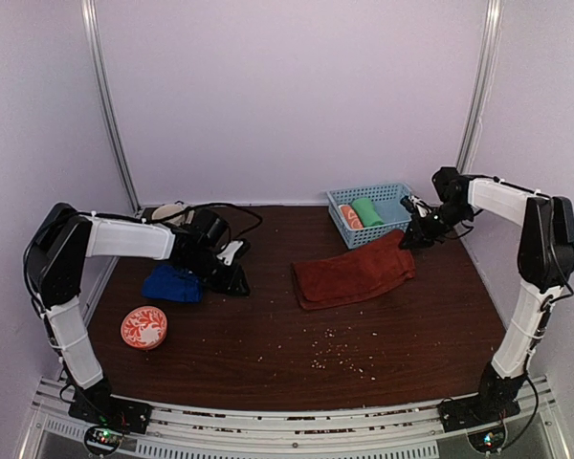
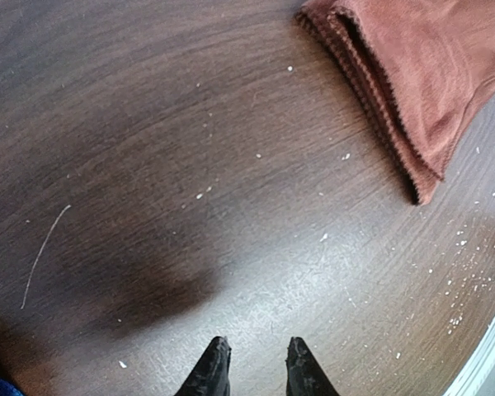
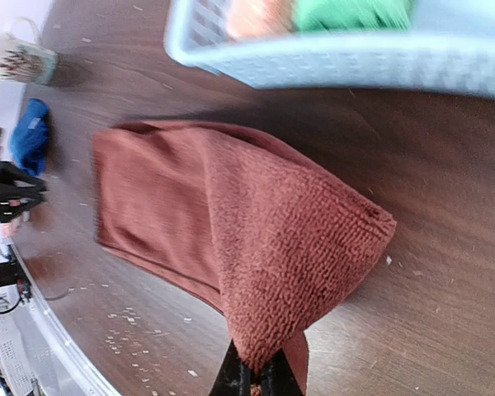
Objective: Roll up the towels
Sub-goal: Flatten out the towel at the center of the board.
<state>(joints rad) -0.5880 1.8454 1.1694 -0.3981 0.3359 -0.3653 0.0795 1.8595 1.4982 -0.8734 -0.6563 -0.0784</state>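
Both towels are soft, light cloth that will sag and fold wherever it is unsupported. I judge a corner or a short edge the best place to take hold, with the rest left lying on the table to be turned over on itself. The nap looks grippy rather than slick, so a pinch should hold, and nothing about them is fragile.

The brown towel lies just in front of the basket, on the side nearer the arms, and stretches left from it. It is rust-coloured ribbed terry, folded over on itself into a long strip, with a darker stitched edge. The right gripper is closed tight on the corner nearest the basket. That corner is drawn up into a peak while the rest lies flat.

The blue towel sits well to the left of the basket, across the table. It is royal blue and bunched in a low heap, so I think it would need flattening first. The left gripper is beside it, on the side toward the basket, over bare wood. Its fingers stand a narrow gap apart with nothing between them.

Inside the basket a green roll and an orange-and-white roll lie side by side
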